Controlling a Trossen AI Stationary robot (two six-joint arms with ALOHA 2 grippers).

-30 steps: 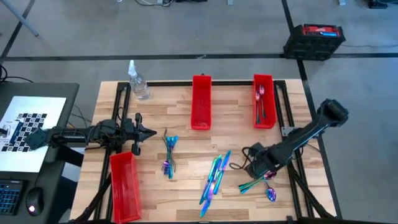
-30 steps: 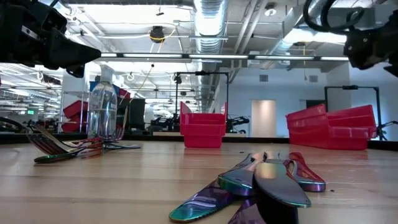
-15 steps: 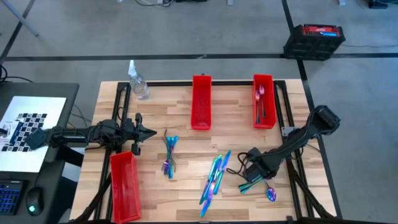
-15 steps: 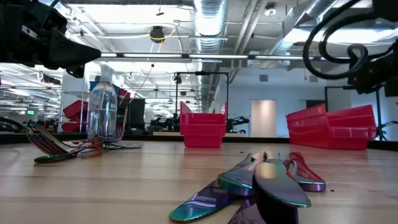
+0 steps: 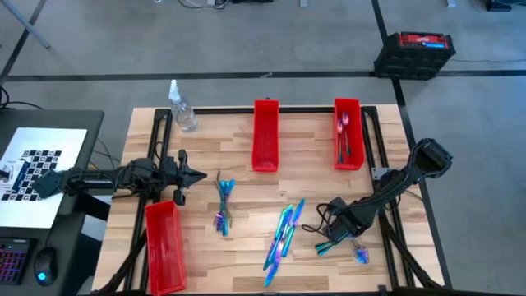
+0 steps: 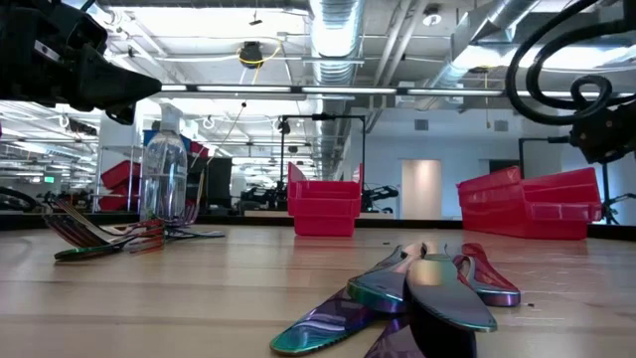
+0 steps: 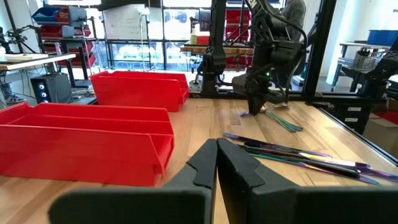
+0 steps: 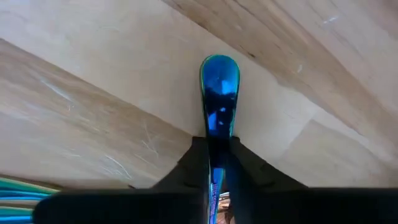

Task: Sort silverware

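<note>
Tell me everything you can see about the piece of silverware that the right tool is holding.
The spoon is slim shiny metal; its rounded end glows blue with a teal rim. It sticks out forward from the right tool, whose fingers are shut on its narrow part. Pale wooden table lies beneath it; whether it touches the wood cannot be told. From above, the tool sits at the table's near right, among other iridescent pieces.

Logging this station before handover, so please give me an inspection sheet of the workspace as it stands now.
Surface: pale wooden table.
Job's things: iridescent metal silverware in three loose groups; some in the far-right long red plastic bin.
Clutter: clear plastic spray bottle.
Grippers: right gripper shut on a blue-handled utensil; left gripper shut, empty.
Cables: black loops on right arm.
Surroundings: black-and-red case on floor.
</note>
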